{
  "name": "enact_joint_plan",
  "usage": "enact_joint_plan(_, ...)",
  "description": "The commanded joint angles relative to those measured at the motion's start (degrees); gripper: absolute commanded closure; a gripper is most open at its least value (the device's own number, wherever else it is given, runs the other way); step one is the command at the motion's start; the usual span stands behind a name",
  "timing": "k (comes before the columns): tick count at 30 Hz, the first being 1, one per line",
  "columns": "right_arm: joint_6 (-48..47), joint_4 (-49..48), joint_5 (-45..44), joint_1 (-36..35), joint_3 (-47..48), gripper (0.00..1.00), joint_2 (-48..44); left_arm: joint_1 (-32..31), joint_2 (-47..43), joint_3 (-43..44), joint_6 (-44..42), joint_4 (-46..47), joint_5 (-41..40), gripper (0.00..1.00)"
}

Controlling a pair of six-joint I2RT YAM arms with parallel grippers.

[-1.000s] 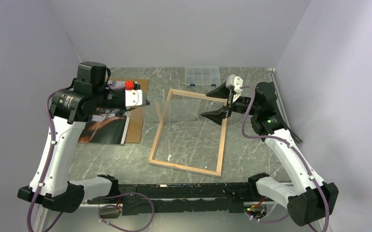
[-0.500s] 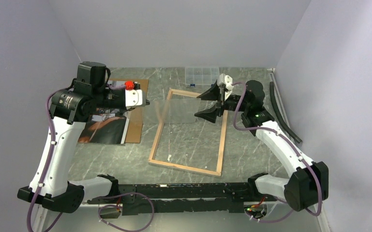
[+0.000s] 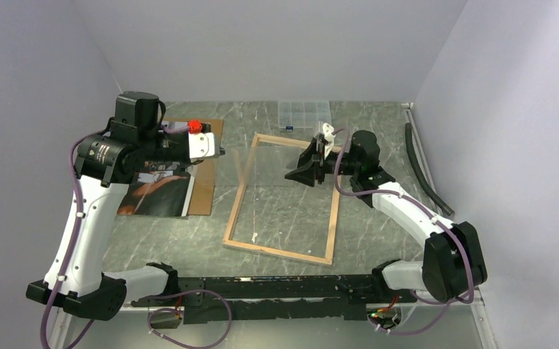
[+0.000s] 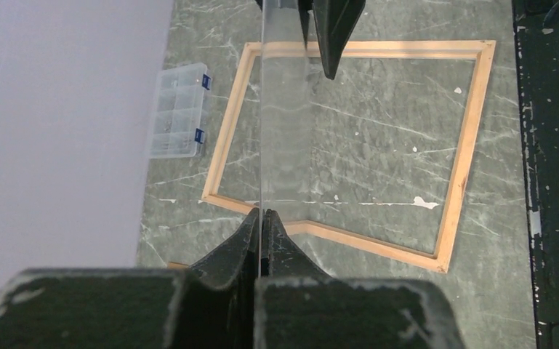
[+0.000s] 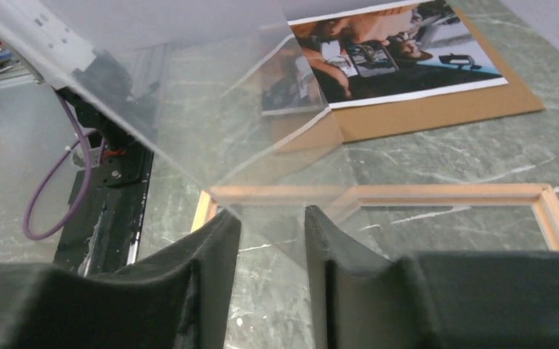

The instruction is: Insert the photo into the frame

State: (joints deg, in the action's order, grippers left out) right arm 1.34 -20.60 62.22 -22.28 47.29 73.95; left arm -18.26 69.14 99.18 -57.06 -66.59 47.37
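Observation:
The frame lies flat on the table, light wood side up, with no pane in it. Its clear pane hangs on edge above the frame's far half. My left gripper is shut on the pane's left edge, and the fingertips pinch it in the left wrist view. My right gripper straddles the pane's right corner; its jaws stand apart and are not pressed on it. The photo lies on a brown backing board at the left, partly under my left arm.
A small clear compartment box sits at the back, just beyond the frame's far edge. A black strip lies along the right wall. The arms' black base rail runs along the near edge.
My right gripper has moved left over the frame's far right corner onto the pane's edge, and its jaws have narrowed. The left gripper and pane have stayed still.

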Motion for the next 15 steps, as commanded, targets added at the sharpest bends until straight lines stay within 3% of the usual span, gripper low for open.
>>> enact_joint_plan(1, 5.6, -12.1, -2.5, -0.3, -1.6, 0.69, -0.1, -0.3, -0.9, 0.1, 1.2, 5.5, 0.0, 0.97)
enact_joint_plan(4, 10.7, -19.1, -3.5, -0.3, -2.4, 0.97, -0.5, -0.3, -0.9, -0.7, 3.9, 8.8, -1.6, 0.97)
enact_joint_plan(6, 14.1, -21.8, -4.3, -0.3, -2.6, 1.00, -0.9, -0.3, -0.8, -1.3, 7.2, 11.8, -4.2, 0.90)
enact_joint_plan(7, 15.8, -22.5, -4.7, -0.3, -2.5, 1.00, -1.2, -0.3, -0.5, -1.7, 8.5, 13.2, -5.3, 0.81)
enact_joint_plan(8, 18.2, -22.7, -5.2, -0.3, -2.1, 1.00, -1.4, -0.3, -0.3, -1.9, 9.8, 14.5, -6.7, 0.66)
enact_joint_plan(9, 19.9, -21.9, -5.8, -0.3, -1.2, 1.00, -1.5, -0.3, -0.1, -2.2, 11.3, 16.2, -8.5, 0.44)
enact_joint_plan(10, 21.6, -20.2, -6.3, -0.3, 0.0, 1.00, -1.5, -0.3, 0.1, -2.5, 13.1, 18.1, -10.5, 0.34)
enact_joint_plan(14, 28.6, -10.8, -8.8, -0.3, 5.4, 1.00, -1.8, 0.2, 1.4, -3.1, 20.2, 27.7, -19.8, 0.07)
enact_joint_plan(15, 29.8, -7.6, -9.9, -0.3, 6.7, 1.00, -2.2, 0.8, 2.1, -2.4, 22.2, 29.1, -21.5, 0.06)
